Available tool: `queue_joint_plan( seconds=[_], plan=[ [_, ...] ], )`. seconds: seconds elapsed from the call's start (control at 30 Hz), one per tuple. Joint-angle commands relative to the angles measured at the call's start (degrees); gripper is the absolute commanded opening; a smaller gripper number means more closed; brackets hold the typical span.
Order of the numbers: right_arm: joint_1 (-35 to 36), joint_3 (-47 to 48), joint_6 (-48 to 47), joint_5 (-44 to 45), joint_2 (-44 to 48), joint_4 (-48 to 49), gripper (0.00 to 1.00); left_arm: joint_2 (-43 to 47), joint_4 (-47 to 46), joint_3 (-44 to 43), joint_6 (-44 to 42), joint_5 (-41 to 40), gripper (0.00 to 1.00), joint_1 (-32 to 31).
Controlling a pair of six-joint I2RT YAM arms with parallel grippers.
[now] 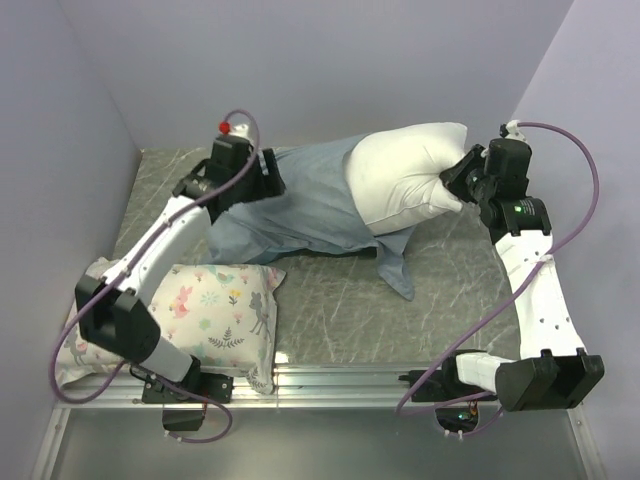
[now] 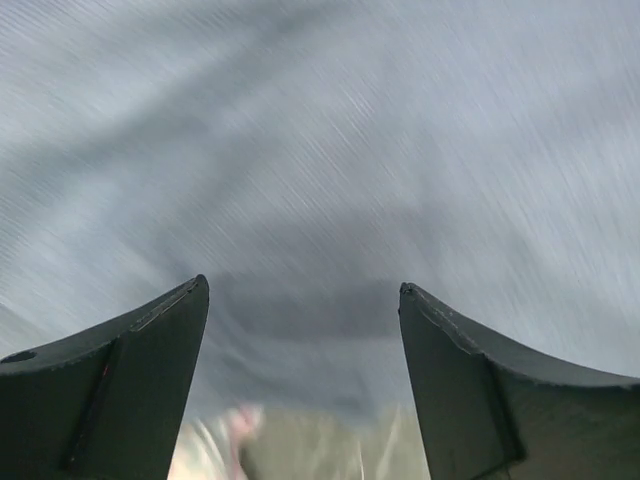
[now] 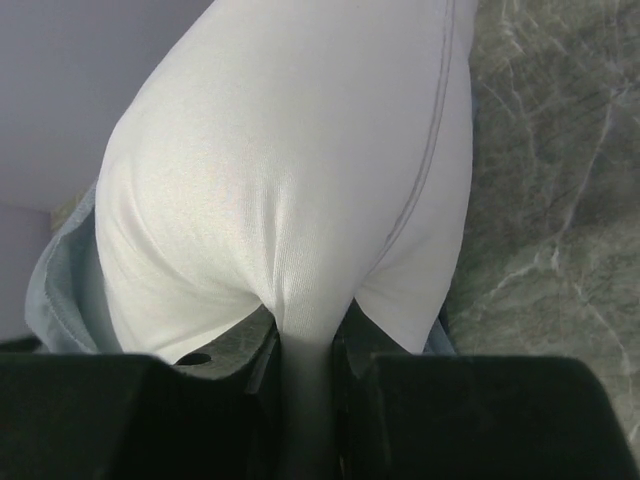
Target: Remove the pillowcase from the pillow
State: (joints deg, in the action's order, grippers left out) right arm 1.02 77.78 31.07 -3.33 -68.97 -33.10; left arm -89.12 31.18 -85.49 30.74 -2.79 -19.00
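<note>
One fold of the pillow (image 3: 290, 200) between the right fingers (image 3: 430, 410).

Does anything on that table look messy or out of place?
Yes: the plump white pillow sticks partway out of the crumpled slate-blue cloth pillowcase, pinched by the right end effector.

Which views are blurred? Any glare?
Left wrist: pillowcase smeared into diagonal streaks, only the left fingers crisp. Right wrist: sharp, pillow weave and seam readable where the right gripper pinches it. Top external: in focus, even light, soft shadows on the table, no glare.
</note>
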Motion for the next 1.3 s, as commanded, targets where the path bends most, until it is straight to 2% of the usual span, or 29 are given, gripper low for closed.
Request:
queue_joint_plan(
  seconds=[0.0, 0.13, 0.23, 0.5, 0.6, 0.63, 0.67, 0.7, 0.73, 0.8, 0.83, 1.0, 1.03, 1.1, 1.13, 1.2, 1.27],
  plan=[
    [1.0, 3.7, -1.2, 4.5, 0.9, 7.4, 0.0, 5.7, 0.4, 5.0, -1.0, -3.1, 0.81, -4.3],
    [1.9, 2.8, -1.2, 4.7, 0.9, 7.8, 0.0, 8.7, -1.5, 11.2, 0.1, -1.6, 0.82, -9.8],
    [2.2, 2.5, -1.1, 4.5, 0.7, 8.1, 0.0, 7.8, -2.2, 13.9, 1.0, -2.2, 0.82, -11.5],
    [2.7, 3.2, -1.7, 4.9, 0.3, 7.7, 0.0, 5.4, -5.0, 17.2, 3.4, -3.7, 0.82, -12.3],
    [2.6, 3.6, -1.5, 4.7, 0.3, 7.6, 0.0, 2.5, -4.4, 16.7, 4.0, -5.9, 0.75, -12.3],
    [2.7, 3.7, -1.6, 4.8, 0.4, 7.5, 0.0, 1.7, -4.1, 16.0, 3.9, -7.6, 0.7, -12.2],
    [2.6, 4.0, -1.7, 4.9, 0.3, 7.4, 0.0, 0.9, -3.8, 15.7, 3.8, -8.6, 0.6, -12.2],
    [2.7, 4.4, -1.8, 5.1, 0.3, 7.1, 0.0, -0.4, -3.2, 15.4, 3.7, -9.6, 0.54, -12.1],
    [2.7, 4.6, -2.1, 5.4, 0.3, 6.9, 0.0, -0.9, -3.1, 15.3, 3.6, -11.4, 0.37, -11.4],
    [2.6, 5.4, -2.3, 5.6, 0.2, 6.3, 0.0, -1.6, -2.9, 15.1, 3.8, -11.7, 0.17, -9.9],
    [2.6, 5.8, -2.5, 5.5, 0.2, 6.3, 0.0, -1.5, -2.6, 15.1, 3.8, -12.0, 0.0, -8.2],
    [2.4, 8.9, -2.8, 5.7, -0.5, 4.9, 0.0, 0.3, 0.6, 13.2, 3.2, -19.7, 0.0, -0.3],
    [2.3, 9.5, -2.8, 5.8, -0.6, 4.6, 0.0, 0.5, 1.2, 12.4, 3.2, -20.7, 0.0, 3.8],
    [1.6, 10.7, -2.5, 5.4, -0.6, 4.3, 0.0, 1.2, 1.0, 12.3, 3.5, -21.6, 0.0, 8.1],
    [1.4, 11.0, -2.2, 5.1, -0.6, 4.1, 0.0, 1.3, 1.1, 12.2, 4.6, -21.6, 0.0, 12.3],
    [1.0, 11.9, -1.9, 4.5, -0.7, 3.9, 0.0, 0.7, -0.1, 12.2, 7.0, -19.5, 0.0, 16.1],
    [0.8, 12.4, -1.7, 4.0, -1.1, 3.7, 0.0, -0.4, -0.1, 11.6, 8.9, -20.8, 0.0, 20.3]
  ],
)
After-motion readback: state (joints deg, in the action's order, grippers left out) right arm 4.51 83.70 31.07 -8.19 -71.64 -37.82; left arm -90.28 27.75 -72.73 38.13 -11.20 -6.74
